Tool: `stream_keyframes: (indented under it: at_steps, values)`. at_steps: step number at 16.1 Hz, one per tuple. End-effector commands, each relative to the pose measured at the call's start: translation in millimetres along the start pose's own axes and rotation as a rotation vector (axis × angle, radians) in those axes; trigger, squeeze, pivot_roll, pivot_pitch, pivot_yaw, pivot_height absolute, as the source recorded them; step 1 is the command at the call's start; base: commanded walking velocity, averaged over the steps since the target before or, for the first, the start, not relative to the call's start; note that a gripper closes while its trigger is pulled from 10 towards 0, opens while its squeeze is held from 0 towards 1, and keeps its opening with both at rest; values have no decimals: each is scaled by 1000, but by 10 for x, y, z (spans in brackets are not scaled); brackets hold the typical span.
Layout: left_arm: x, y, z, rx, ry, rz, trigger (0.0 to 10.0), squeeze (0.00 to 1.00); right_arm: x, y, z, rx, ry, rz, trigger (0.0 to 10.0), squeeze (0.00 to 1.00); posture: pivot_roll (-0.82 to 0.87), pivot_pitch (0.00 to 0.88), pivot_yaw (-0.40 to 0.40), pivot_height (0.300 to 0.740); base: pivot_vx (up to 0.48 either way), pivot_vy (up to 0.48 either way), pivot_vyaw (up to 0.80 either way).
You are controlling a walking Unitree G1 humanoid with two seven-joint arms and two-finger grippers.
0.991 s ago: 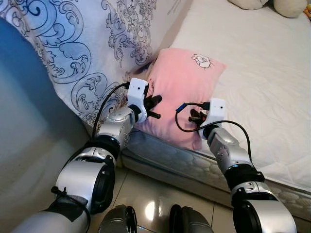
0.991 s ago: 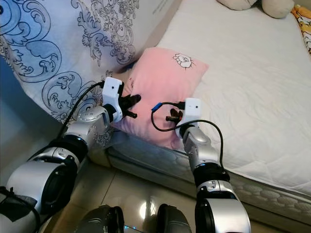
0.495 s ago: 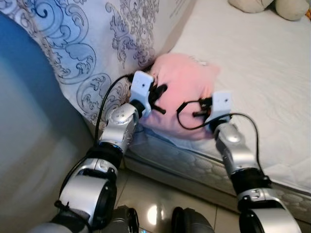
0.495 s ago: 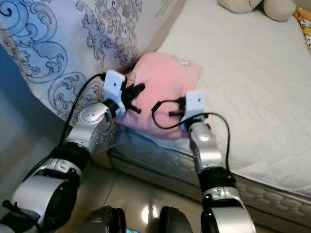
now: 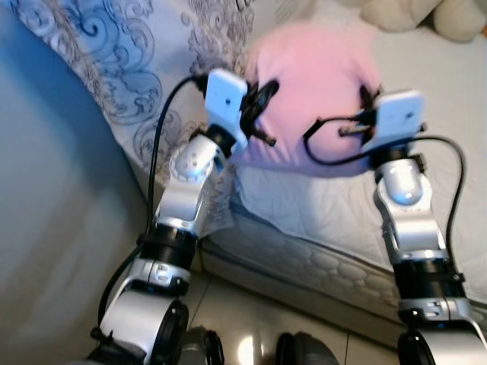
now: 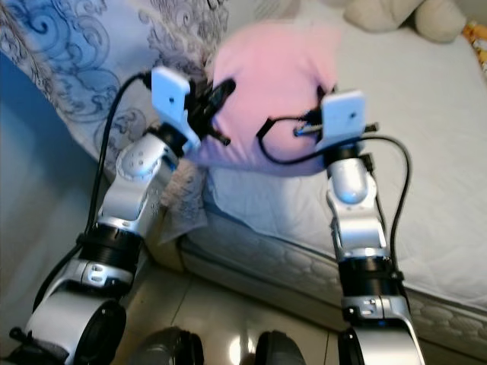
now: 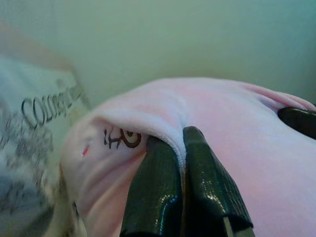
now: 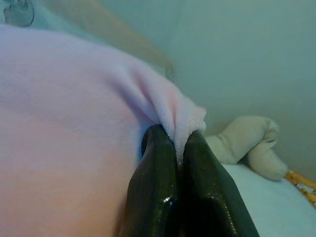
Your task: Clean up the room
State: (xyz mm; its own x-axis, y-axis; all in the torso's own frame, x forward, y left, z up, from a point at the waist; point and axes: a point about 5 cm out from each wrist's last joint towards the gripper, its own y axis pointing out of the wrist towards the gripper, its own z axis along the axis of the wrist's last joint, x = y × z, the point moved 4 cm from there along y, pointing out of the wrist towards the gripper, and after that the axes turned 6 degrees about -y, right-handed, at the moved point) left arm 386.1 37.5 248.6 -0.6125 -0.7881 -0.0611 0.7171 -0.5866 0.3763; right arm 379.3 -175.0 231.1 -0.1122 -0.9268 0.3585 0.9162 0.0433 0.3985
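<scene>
We face the bed (image 5: 426, 129), a white quilted mattress, with a blue-patterned duvet (image 5: 114, 68) heaped at its left edge. A beige plush toy (image 5: 426, 15) lies at the far end of the mattress. The tiled floor (image 5: 251, 319) runs below the bed side.

Writing: the left wrist view shows dark printed letters on the pale fabric beside the pillow, partly legible as "Colme"; the remainder is blurred. A small dark printed mark sits on the pillow near our left fingertips; we cannot read it.

The pink pillow (image 5: 312, 99) is held in the air above the near left part of the mattress, between our two grippers. Our left gripper (image 5: 262, 125) is clamped on a fold at the pillow's left side. Our right gripper (image 5: 361, 114) is clamped on a fold at its right side. In each wrist view the two black fingers (image 7: 163, 192) pinch a ridge of pink fabric, pressed together with only cloth between them.
</scene>
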Motion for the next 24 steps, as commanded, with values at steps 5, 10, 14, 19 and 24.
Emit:
stream_keyframes:
  at_steps: [5, 10, 14, 19, 24]
  values:
    - [74, 50, 58, 0, 12, -67, 0, 0, 45, -41, -8, -13, -11, -33, 0, 0, -41, 0, 13, 710, 434, 0, -640]
    - [26, 68, 15, -27, -8, -49, 0, 0, -3, -90, -44, -26, 15, -24, 0, 0, -43, 0, 10, 710, 434, 0, -630]
    - [-225, 85, 4, -53, -39, 112, 0, 0, -99, 20, -103, -73, 117, 46, 0, 0, -38, 0, 8, 710, 378, 175, 0]
    - [-512, -1, -26, -84, -36, 256, 0, 0, -340, 302, -69, -119, 249, 203, 0, 0, -10, 0, -16, 710, 0, 455, 0]
    - [-478, -17, -86, -133, 34, 231, 0, 0, -509, 305, -180, -175, 287, 244, 0, 0, 22, 0, -37, 710, 0, 378, 402]
